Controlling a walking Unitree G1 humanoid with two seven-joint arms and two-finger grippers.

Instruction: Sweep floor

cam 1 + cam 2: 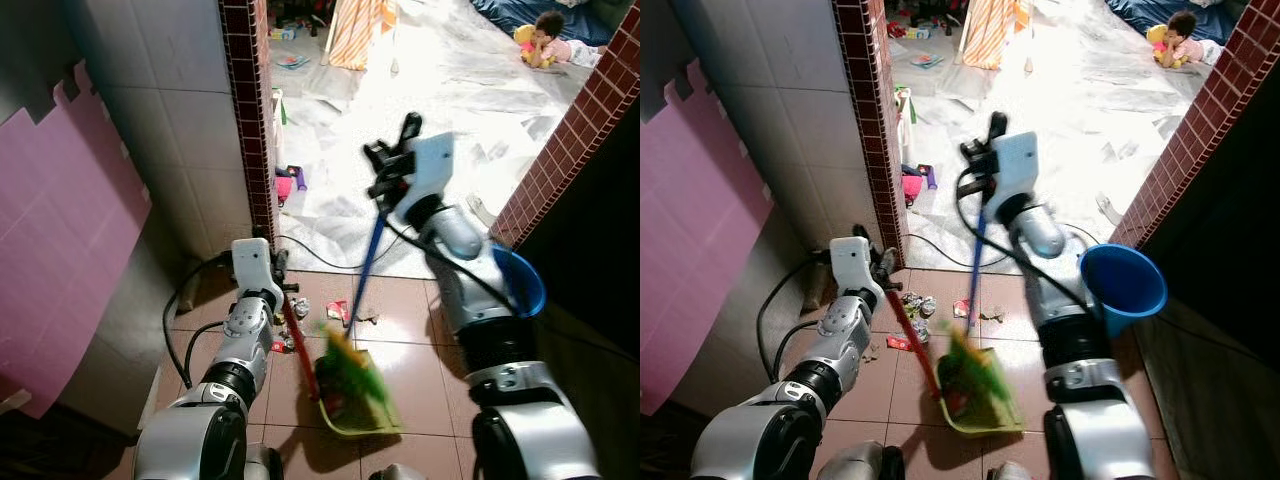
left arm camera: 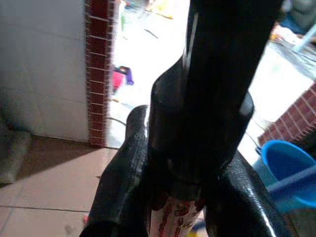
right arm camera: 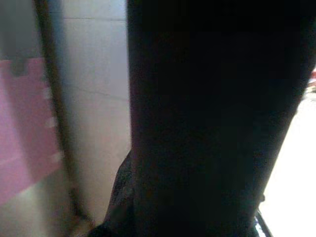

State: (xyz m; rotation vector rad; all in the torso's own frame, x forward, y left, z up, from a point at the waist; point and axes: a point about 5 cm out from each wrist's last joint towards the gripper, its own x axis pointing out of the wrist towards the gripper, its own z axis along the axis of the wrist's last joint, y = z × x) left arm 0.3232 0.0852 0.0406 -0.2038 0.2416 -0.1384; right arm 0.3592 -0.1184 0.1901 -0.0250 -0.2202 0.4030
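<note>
1. I could read no brand or writing anywhere; the red-and-white print on the handle in the left wrist view was too blurred to make out.
2. My right gripper [image 1: 392,160] was raised in front of the bright doorway, its black fingers clamped around the top of the blue broom handle [image 1: 368,262].
3. That handle ran down and toward me to the broom's green and yellow bristles [image 1: 358,375], which were blurred and lay over the dustpan.
4. My left gripper [image 1: 280,272] sat low beside the brick pillar [image 1: 249,110], closed on the red handle [image 1: 297,352] of the yellow-green dustpan [image 1: 362,418].
5. In the left wrist view the black fingers [image 2: 123,182] pressed either side of that handle, so I took the grip as firm.
6. The dustpan rested on the brown tiled floor [image 1: 410,310] with its mouth toward the doorway and something red inside it.
7. Small bits of litter [image 1: 340,312] lay on the tiles just beyond the pan, near the threshold.
8. A blue bucket [image 1: 520,280] stood to my right, close to the right arm.
9. A pink foam mat [image 1: 60,240] leaned on the tiled wall to my left.
10. Past the doorway, a person [image 1: 548,40] lay on the pale floor covering, well apart from me.
</note>
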